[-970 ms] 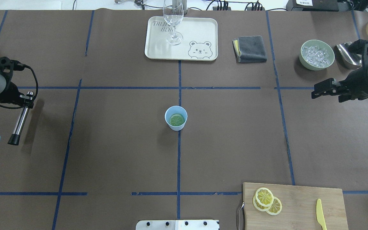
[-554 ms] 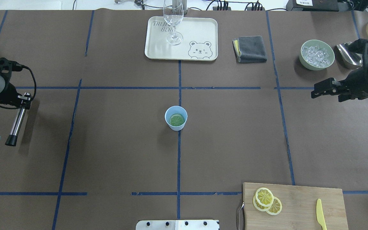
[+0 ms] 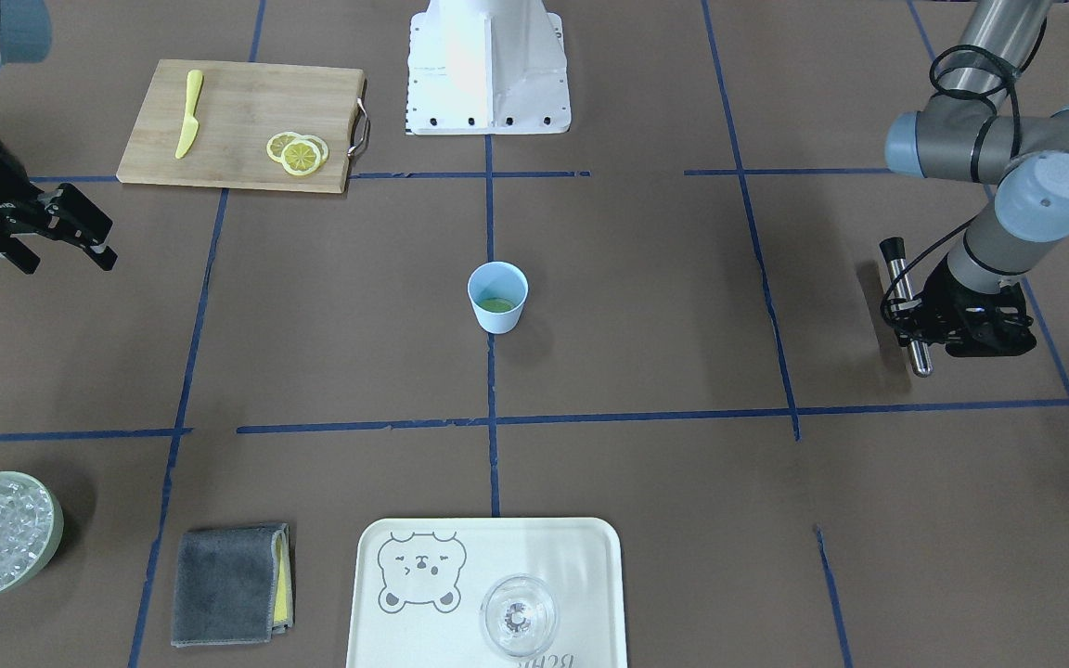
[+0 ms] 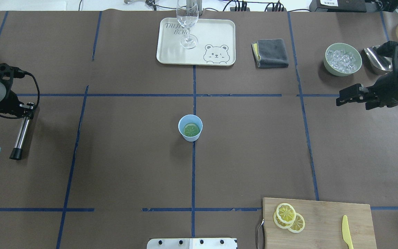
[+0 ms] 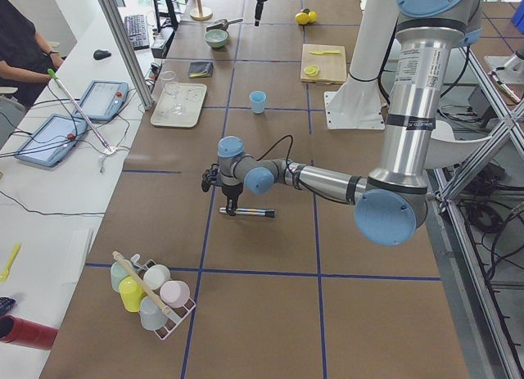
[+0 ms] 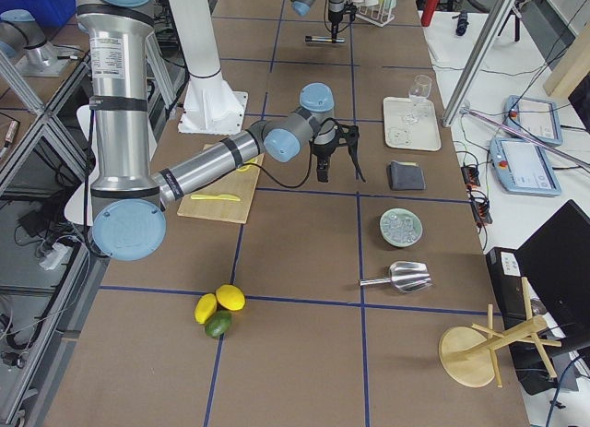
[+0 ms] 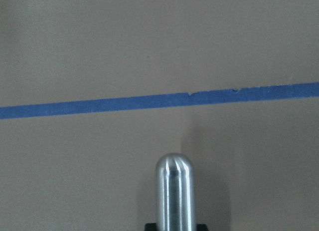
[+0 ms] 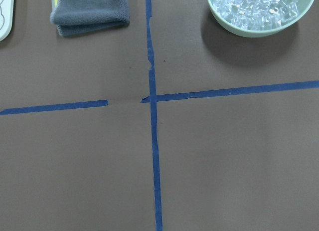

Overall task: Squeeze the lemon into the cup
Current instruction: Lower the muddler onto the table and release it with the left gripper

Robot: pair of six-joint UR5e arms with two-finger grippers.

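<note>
At the far left the left hand (image 4: 29, 110) was clamped on one end of a metal rod (image 4: 21, 133), well apart from the cup (image 4: 189, 138). The cup stood upright in the middle of the counter (image 4: 123, 166). One lemon slice (image 4: 191, 130) lay flat on its bottom, looking greenish against the blue. So the lemon had reached the cup. Whether it had been pressed could not be told, as no juice showed. Beyond the cup, the tray (image 4: 171, 48) carried an empty glass (image 4: 187, 20). Farther right, the pale green bowl (image 4: 333, 72) was full of ice (image 4: 342, 58). Just beside it the right hand (image 4: 339, 97) hung with its fingers apart, holding nothing. On the board (image 4: 323, 221) near the robot, spare slices (image 4: 286, 212) lay overlapping.
</note>
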